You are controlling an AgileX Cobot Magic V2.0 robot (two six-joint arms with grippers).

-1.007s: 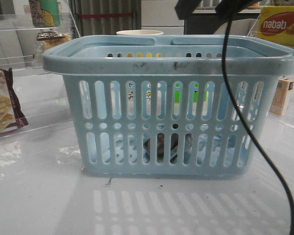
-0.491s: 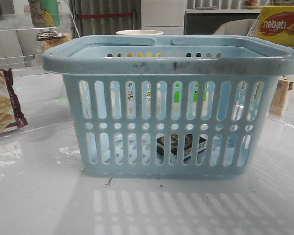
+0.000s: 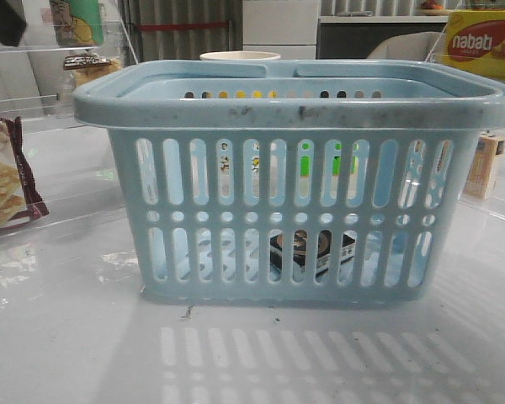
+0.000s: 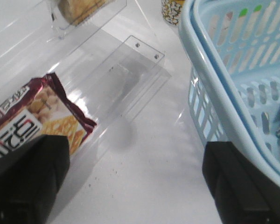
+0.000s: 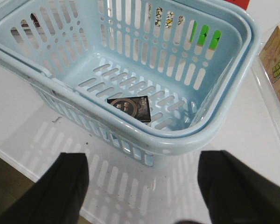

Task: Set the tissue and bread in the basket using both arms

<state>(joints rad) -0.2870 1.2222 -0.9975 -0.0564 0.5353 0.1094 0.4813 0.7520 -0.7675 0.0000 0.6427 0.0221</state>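
The basket (image 3: 295, 181) is a large light-blue plastic one standing upright on the white tabletop (image 3: 67, 337), with vertical slots in its walls, a row of round holes between the slot rows, and a thick rim marked with dark scuffs. Its handles are folded down along the rim. The tissue (image 5: 130, 107), a small black rectangular pack with a round brownish design, lies flat on the basket's slotted floor, close to the near wall and right of the middle; from the front it shows through the lower slots. The bread (image 3: 88, 67), a clear packet with golden-brown contents and a dark label, sits outside the basket, behind its left corner.
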